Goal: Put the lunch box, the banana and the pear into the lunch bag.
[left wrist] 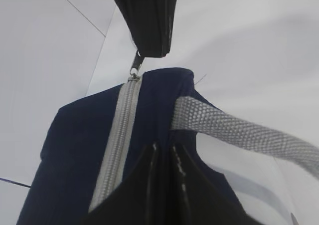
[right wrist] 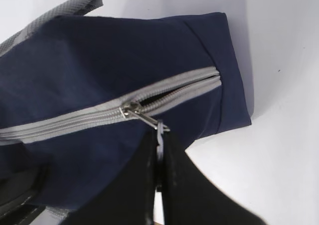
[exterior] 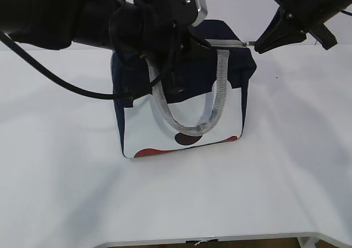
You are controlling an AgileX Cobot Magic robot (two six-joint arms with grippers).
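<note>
The navy lunch bag (exterior: 237, 80) with its white-and-red front panel stands upright in the middle of the white table. Its grey zipper (left wrist: 119, 135) runs along the top and looks closed left of the slider (right wrist: 130, 110); a short stretch beyond it gapes. My right gripper (right wrist: 159, 137) is shut on the zipper's ring pull (right wrist: 159, 127) at the bag's right end (exterior: 256, 45). My left gripper (left wrist: 163, 149) sits on the bag's top beside the zipper, its fingers pinched together on the navy fabric (exterior: 175, 86). The lunch box, banana and pear are out of view.
A grey webbing handle (exterior: 190, 128) hangs in a loop down the bag's front panel. The white table (exterior: 66, 165) spreads on all sides, with its front edge (exterior: 220, 240) near the bottom. A black cable (exterior: 49, 77) trails from the left arm.
</note>
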